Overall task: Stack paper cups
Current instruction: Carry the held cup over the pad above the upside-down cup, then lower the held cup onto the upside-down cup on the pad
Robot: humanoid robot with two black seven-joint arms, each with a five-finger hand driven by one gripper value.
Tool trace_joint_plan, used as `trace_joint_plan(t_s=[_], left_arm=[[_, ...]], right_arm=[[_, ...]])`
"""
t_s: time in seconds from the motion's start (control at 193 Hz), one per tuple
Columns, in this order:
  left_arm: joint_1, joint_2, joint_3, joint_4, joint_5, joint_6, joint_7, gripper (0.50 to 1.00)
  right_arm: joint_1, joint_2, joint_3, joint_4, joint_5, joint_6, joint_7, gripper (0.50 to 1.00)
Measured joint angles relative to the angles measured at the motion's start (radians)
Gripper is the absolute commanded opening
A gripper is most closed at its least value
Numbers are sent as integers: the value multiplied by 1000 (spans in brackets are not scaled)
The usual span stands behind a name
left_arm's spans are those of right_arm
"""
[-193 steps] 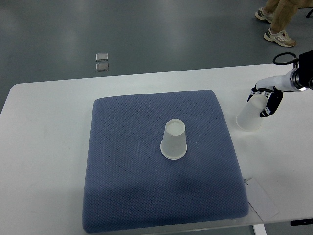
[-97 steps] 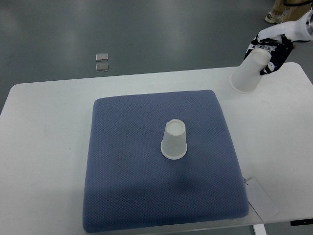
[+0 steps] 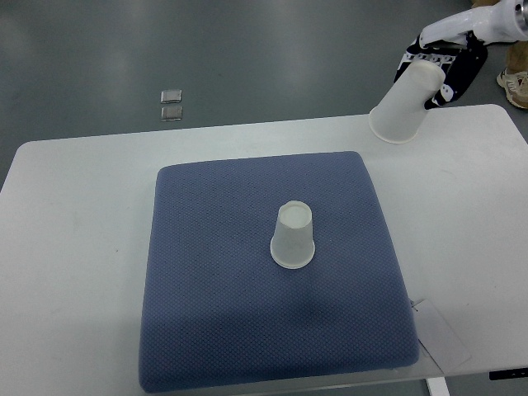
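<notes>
One translucent white paper cup [image 3: 294, 236] stands upside down near the middle of the blue mat [image 3: 206, 313]. My right hand [image 3: 440, 64] holds a second paper cup [image 3: 403, 105] by its base, lifted above the table's far right edge. That cup is tilted, its open mouth pointing down and to the left. The held cup is well apart from the one on the mat, up and to the right of it. My left arm does not show.
The mat lies on a white table [image 3: 74, 247]. A white card [image 3: 441, 334] sits by the mat's near right corner. Beyond the table is grey floor with two small square plates [image 3: 172, 105]. A person's shoe [image 3: 516, 82] shows at the right edge.
My right hand has raised its cup off the table at the right and carried it up and leftward, now higher and more tilted. The cup on the mat has stayed put.
</notes>
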Motion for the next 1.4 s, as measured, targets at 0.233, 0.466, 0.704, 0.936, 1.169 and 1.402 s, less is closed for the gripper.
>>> trace_joint_plan(t_s=[0.233, 0.466, 0.704, 0.936, 1.169, 1.402], left_arm=[[0, 0, 0, 0, 0, 0, 0, 1000], [0, 0, 0, 0, 0, 0, 0, 1000], [0, 0, 0, 0, 0, 0, 1, 1000], [0, 0, 0, 0, 0, 0, 1, 1000], [0, 0, 0, 0, 0, 0, 1, 1000], [0, 0, 0, 0, 0, 0, 0, 1000]], right_arm=[[50, 126, -3, 1, 65, 13, -1, 682], [70, 253, -2, 1, 107, 19, -1, 684], [91, 332, 5, 1, 146, 29, 2, 686], [105, 338, 21, 9, 165, 59, 3, 686], [106, 336, 21, 51, 166, 63, 3, 686], [97, 338, 20, 56, 189, 51, 4, 682]])
